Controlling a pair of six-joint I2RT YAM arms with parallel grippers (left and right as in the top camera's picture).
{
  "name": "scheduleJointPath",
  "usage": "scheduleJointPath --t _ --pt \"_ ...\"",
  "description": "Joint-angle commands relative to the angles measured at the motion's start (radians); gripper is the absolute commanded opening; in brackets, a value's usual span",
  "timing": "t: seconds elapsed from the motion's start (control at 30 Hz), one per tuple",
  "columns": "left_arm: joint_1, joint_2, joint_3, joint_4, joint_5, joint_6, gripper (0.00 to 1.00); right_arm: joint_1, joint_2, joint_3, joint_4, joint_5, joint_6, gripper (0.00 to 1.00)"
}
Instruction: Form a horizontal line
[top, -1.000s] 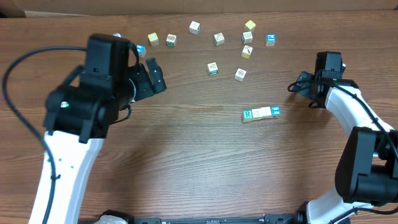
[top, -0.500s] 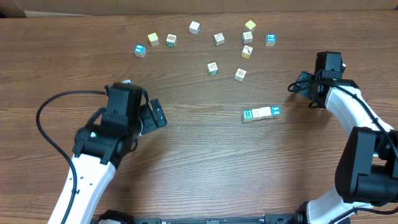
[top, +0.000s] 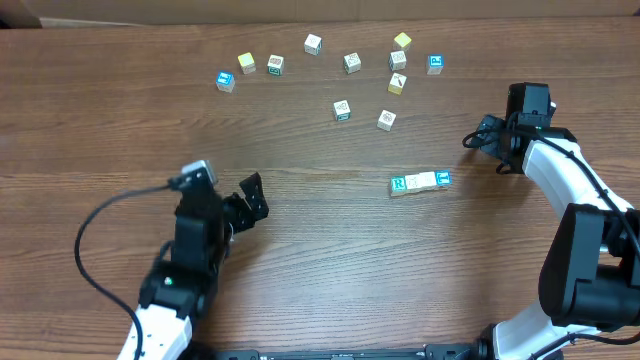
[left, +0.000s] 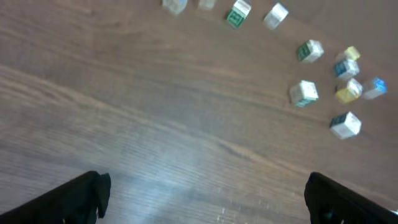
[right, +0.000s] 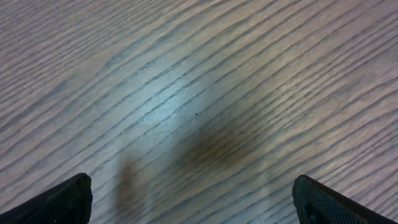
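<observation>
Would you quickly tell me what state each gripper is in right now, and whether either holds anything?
Left gripper: open, jaws wide, holding nothing.
Right gripper: open, jaws wide, holding nothing.

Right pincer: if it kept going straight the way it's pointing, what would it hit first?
Most likely just the bare wooden table: its wrist view shows the right pincer open with only wood grain ahead.
</observation>
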Motion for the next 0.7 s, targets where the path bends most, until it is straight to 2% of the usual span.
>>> scheduleJointPath --t 0.0,0.17,0.3,0.67 --pt "0.005 -0.076 -0.116 0.094 -0.013 -0.010 1.00 -0.001 -0.001 0.013 0.006 0.005 -0.001 1.00" --pt "0.006 -0.209 -0.272 0.271 -0.021 -0.010 1.00 -0.001 -0.001 0.013 0.006 0.005 -0.001 1.00" --pt "0.016 -0.311 -0.352 0.343 -0.021 -0.010 1.00 -0.001 -0.001 0.013 0.006 0.005 -0.001 1.00" --pt "0.081 -0.546 -0.423 0.286 -0.020 -0.010 1.00 -0.001 -0.001 0.013 0.006 0.005 -0.001 1.00"
